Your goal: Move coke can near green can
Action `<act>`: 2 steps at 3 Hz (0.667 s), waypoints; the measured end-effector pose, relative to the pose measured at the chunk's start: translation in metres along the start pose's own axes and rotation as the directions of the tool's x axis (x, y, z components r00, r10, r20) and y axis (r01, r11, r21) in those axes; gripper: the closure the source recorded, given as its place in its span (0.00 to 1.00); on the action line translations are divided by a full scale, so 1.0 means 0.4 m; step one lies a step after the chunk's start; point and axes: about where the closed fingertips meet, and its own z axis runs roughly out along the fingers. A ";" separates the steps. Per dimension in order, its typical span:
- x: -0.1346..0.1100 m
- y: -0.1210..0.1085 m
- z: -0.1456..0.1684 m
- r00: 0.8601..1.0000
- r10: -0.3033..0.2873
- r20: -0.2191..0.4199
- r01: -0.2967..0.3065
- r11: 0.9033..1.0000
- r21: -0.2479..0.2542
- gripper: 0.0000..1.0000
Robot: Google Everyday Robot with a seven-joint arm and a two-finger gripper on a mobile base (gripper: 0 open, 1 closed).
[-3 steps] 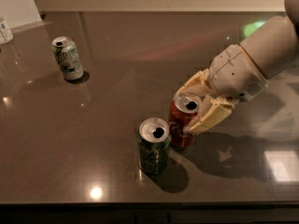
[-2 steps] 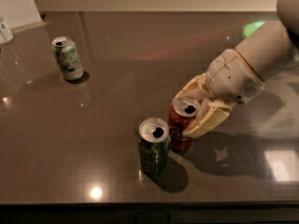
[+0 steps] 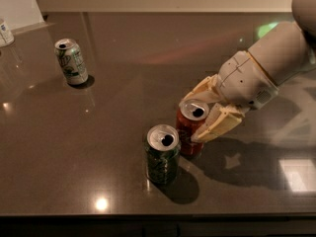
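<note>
You have three cans upright on dark glossy tabletop [image 3: 118,117]: one red Coca-Cola aluminium can [image 3: 189,132], one dark green aluminium can [image 3: 162,161], one pale white-silver can with green markings [image 3: 73,63]. Your one cream two-finger gripper [image 3: 192,118] straddles red can, fingers [image 3: 219,125] opening at its sides. Red can centre-right, just beside dark green can at its front-left; contact between them unclear. Pale can far left, well apart. One white container [image 3: 4,32] cut by left edge.
</note>
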 end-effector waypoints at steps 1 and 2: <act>-0.004 -0.001 0.001 1.000 -0.003 -0.001 0.003 1.000 0.002 0.00; -0.004 -0.001 0.001 1.000 -0.003 -0.001 0.003 1.000 0.002 0.00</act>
